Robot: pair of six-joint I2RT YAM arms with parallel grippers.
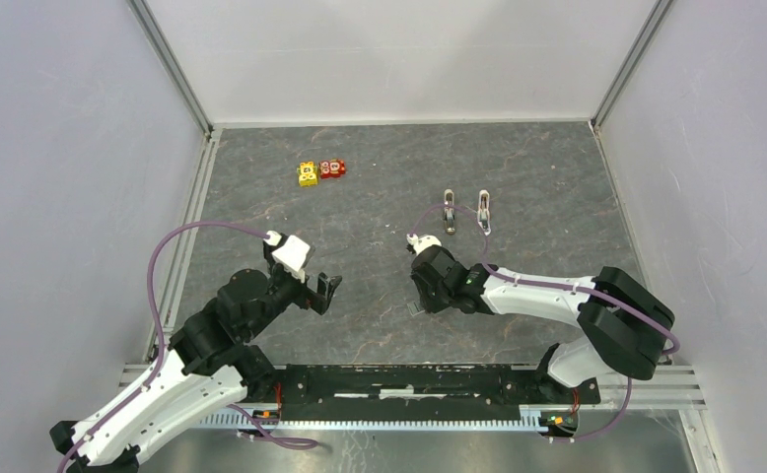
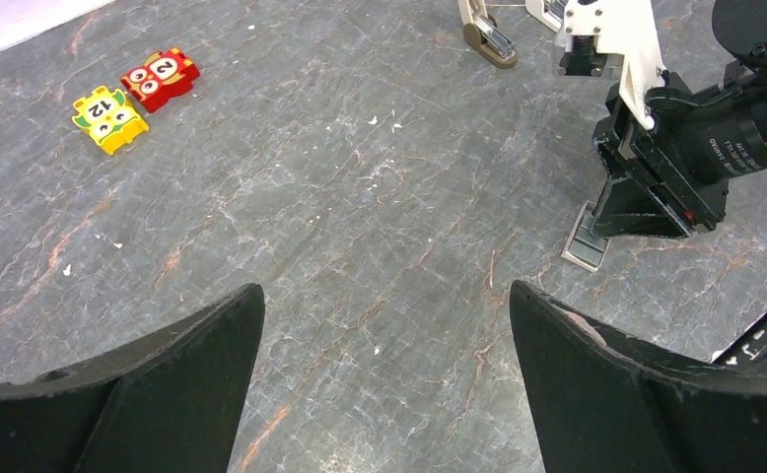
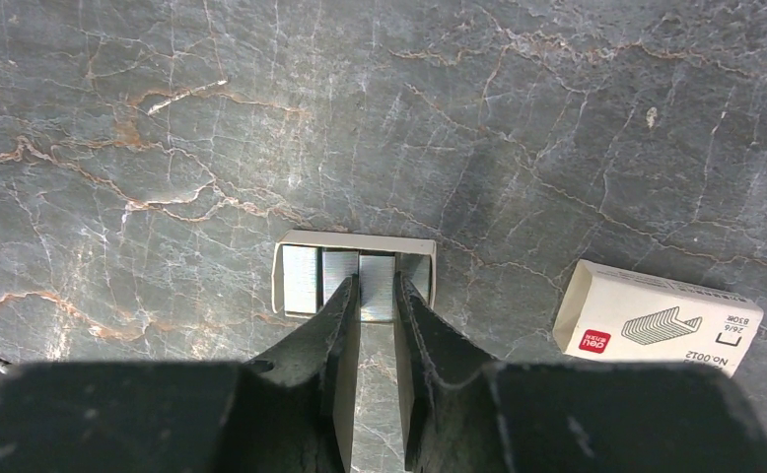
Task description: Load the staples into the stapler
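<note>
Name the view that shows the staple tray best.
Right wrist: it looks straight down into the tray, its strips plain, the fingers of the right gripper straddling one. Left wrist shows only a corner under that gripper. Top external shows a mere sliver beside it.

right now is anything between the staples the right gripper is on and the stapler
Nothing visible. The right gripper straddles a staple strip in its tray, and only bare table lies between there and the stapler. The toy blocks sit far aside.
</note>
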